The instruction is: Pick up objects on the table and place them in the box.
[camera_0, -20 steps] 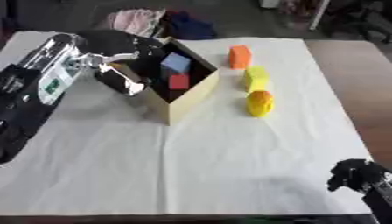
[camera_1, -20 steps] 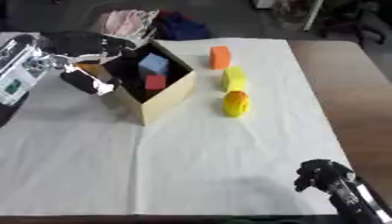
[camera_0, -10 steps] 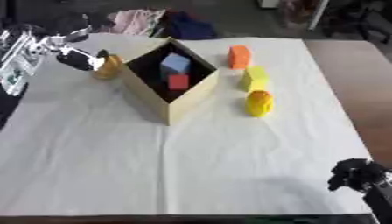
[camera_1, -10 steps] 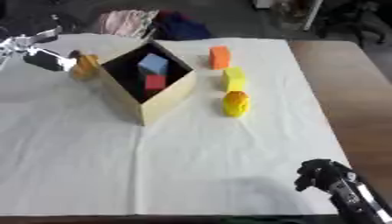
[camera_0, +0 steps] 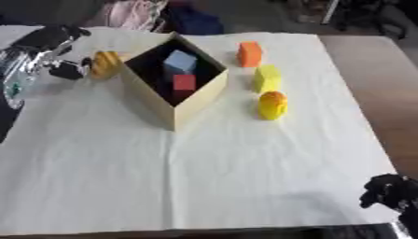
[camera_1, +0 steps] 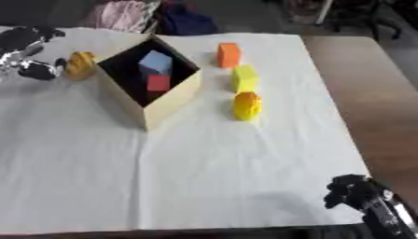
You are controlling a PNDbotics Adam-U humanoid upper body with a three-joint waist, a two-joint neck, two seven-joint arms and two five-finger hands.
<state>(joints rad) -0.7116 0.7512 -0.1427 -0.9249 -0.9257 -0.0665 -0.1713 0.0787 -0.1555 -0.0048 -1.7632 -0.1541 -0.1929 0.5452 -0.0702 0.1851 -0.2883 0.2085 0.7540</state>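
Left hand (camera_0: 57,51) at far left, fingers spread open, holding nothing; yellow-orange object (camera_0: 104,64) just right of its fingertips, on the white cloth (camera_0: 245,168). Further right the open box (camera_0: 173,84) with a blue block (camera_0: 180,60) and red block (camera_0: 184,82) inside. Beyond it orange block (camera_0: 249,53), yellow block (camera_0: 267,78), yellow rounded object (camera_0: 272,104). Right hand (camera_1: 351,191) at lower right corner, well apart from all, fingers curled, empty.
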